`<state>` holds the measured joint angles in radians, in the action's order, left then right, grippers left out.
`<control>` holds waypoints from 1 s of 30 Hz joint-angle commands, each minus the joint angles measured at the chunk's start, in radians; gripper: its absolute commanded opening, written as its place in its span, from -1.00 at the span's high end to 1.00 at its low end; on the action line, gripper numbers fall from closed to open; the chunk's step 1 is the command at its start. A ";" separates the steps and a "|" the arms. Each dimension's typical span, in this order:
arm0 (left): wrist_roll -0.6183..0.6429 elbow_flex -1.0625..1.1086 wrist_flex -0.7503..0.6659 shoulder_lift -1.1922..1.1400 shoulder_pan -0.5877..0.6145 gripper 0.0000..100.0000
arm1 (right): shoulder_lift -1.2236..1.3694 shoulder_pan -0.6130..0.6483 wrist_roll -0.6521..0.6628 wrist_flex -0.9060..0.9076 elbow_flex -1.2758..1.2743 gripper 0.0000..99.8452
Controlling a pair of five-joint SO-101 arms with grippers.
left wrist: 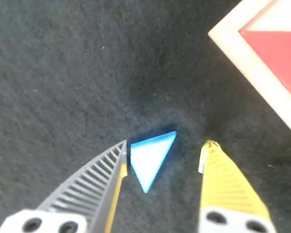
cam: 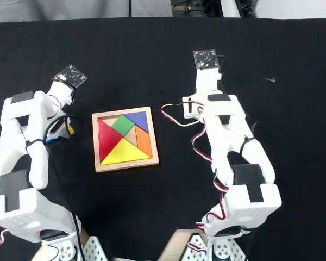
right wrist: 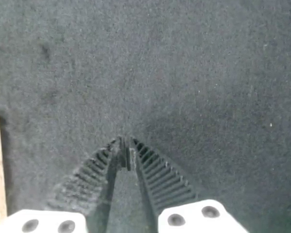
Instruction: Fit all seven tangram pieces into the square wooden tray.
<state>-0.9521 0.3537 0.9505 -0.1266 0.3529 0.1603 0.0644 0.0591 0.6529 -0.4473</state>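
Small light-blue triangle piece (left wrist: pixel 149 159) lies flat on the black table (cam: pixel 152 54), just beside the square wooden tray (cam: pixel 125 165), on the side toward the table's left edge. Left hand (left wrist: pixel 167 144) is open with a finger on each side of the triangle, probably lined up for a pinch. Tray is mostly filled. A wood-coloured triangular patch (cam: pixel 131 135) near its middle looks like the free slot. Right hand (right wrist: pixel 126 144) is closed and empty, low over the table on the tray's far side, out of the way.

The bench (cam: pixel 293 65) is showing black cloth. The pale wooden tray (cam: pixel 125 164) is holding a red piece (cam: pixel 106 138) at 9 o'clock, yellow piece (cam: pixel 124 154) at 6, orange piece (cam: pixel 143 140) at 3, blue piece (cam: pixel 138 120) at 1, green piece (cam: pixel 123 124) at 12. Loose triangle (left wrist: pixel 150 158): light blue. Left end effector (left wrist: pixel 168 145): grey-ribbed and yellow; right end effector (right wrist: pixel 125 141): black-ribbed.
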 commanded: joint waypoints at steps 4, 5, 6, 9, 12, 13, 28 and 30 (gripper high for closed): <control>-0.054 -0.010 -0.023 -0.055 -0.004 0.52 | -0.005 0.009 0.011 -0.003 0.048 0.98; -0.054 -0.015 -0.023 -0.061 -0.002 0.52 | -0.005 0.009 0.011 -0.003 0.048 0.98; -0.055 -0.015 -0.023 -0.063 0.001 0.52 | -0.005 0.009 0.011 -0.003 0.048 0.98; -0.060 -0.015 -0.011 -0.061 0.010 0.52 | -0.005 0.008 0.011 -0.005 0.048 0.98; -0.060 -0.051 0.035 -0.072 0.022 0.52 | -0.005 0.008 0.011 -0.005 0.048 0.98; -0.060 -0.058 0.041 -0.072 0.025 0.52 | -0.005 0.008 0.011 -0.005 0.048 0.98; -0.054 -0.085 -0.031 -0.166 0.044 0.52 | -0.005 0.006 0.011 -0.005 0.048 0.98; -0.051 -0.120 -0.025 -0.180 0.045 0.52 | -0.005 0.006 0.011 -0.005 0.048 0.98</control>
<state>-1.0042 0.3030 0.9352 -0.2877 0.3867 0.1603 0.0644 0.0591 0.6529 -0.4473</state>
